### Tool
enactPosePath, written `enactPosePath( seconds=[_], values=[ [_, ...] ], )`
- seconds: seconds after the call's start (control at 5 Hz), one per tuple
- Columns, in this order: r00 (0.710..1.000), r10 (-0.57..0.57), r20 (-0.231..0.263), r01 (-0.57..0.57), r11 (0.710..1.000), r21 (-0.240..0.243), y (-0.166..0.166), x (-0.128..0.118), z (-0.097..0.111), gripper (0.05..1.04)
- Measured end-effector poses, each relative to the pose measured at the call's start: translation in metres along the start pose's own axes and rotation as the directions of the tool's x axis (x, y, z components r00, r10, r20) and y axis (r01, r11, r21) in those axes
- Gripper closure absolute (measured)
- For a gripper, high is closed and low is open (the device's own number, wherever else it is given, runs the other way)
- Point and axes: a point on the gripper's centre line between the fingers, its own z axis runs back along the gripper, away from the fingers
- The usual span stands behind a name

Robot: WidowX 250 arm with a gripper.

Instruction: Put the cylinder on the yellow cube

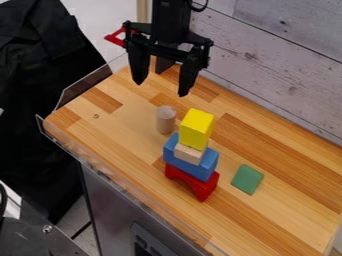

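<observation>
My gripper point(161, 89) hangs over the back left of the wooden counter, its two fingers spread wide with nothing between them. Below it and slightly nearer the camera, a plain wooden cylinder point(165, 120) stands upright on the counter. Just right of the cylinder is a stack topped by the yellow cube point(196, 128). Under the yellow cube come a small light wood block point(190, 153), a blue block point(191, 164) and, at the bottom, a red arch-shaped block point(192, 182).
A green block point(248, 179) lies on the counter point(280, 215) to the right of the stack. A whitewashed plank wall point(274, 65) runs along the back right edge. A clear low guard lines the left and front edges.
</observation>
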Motion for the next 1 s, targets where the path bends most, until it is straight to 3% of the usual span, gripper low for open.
enactPosePath(
  seconds=[0.6, 1.0],
  values=[
    [0.997, -0.006, -0.079, 0.007, 1.0, 0.004, 0.003, 0.006, -0.032, 0.083],
    [0.993, 0.018, -0.12, -0.019, 1.0, -0.007, 0.016, 0.024, -0.048, 0.083]
  ],
)
